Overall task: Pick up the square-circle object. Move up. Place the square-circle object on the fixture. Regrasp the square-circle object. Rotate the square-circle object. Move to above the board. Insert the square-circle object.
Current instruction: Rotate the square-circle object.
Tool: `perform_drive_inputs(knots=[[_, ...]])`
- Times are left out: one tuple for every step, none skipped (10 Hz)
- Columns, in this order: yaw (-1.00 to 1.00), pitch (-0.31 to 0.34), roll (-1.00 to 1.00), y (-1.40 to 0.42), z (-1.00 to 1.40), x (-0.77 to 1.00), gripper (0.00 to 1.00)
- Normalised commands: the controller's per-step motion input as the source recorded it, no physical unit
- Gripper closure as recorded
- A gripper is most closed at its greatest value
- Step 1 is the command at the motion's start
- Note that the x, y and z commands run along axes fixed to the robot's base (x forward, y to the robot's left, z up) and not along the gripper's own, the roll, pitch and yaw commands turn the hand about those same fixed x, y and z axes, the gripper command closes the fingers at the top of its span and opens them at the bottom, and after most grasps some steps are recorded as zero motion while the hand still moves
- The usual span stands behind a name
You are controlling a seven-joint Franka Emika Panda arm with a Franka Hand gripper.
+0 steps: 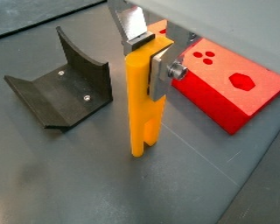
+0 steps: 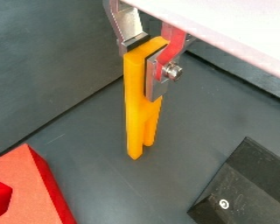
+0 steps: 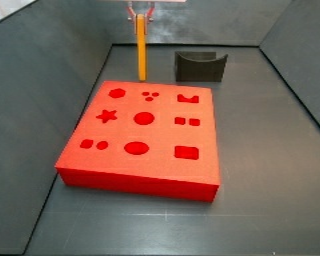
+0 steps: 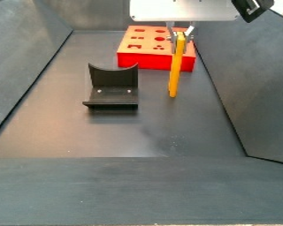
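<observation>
The gripper [image 1: 150, 52] has flat plates of brushed silver metal, faintly shiny, clamped on the top of the yellow-orange peg [image 1: 143, 103], which stands upright. The peg looks like smooth matt plastic. The fixture [image 1: 63, 81], at about nine o'clock from the peg in a wrist view, is dull black with small bright screw heads. The red board [image 3: 143, 134] looks like smooth, slightly satin plastic. The floor [image 4: 168, 132] is matt dark grey.

Dark grey floor [image 4: 168, 132], sloped walls [image 4: 26, 62]
</observation>
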Motion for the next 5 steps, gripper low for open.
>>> perform_drive_inputs(knots=[[-0.05,-0.040,-0.08,0.03,-0.22,-0.02,1.00],[-0.05,-0.040,-0.08,0.03,-0.22,-0.02,1.00],[-0.05,-0.040,-0.08,0.03,-0.22,-0.02,1.00],[-0.05,-0.040,-0.08,0.03,-0.22,-0.02,1.00],[-0.05,-0.040,0.12,0.00,0.00,0.00,0.00]])
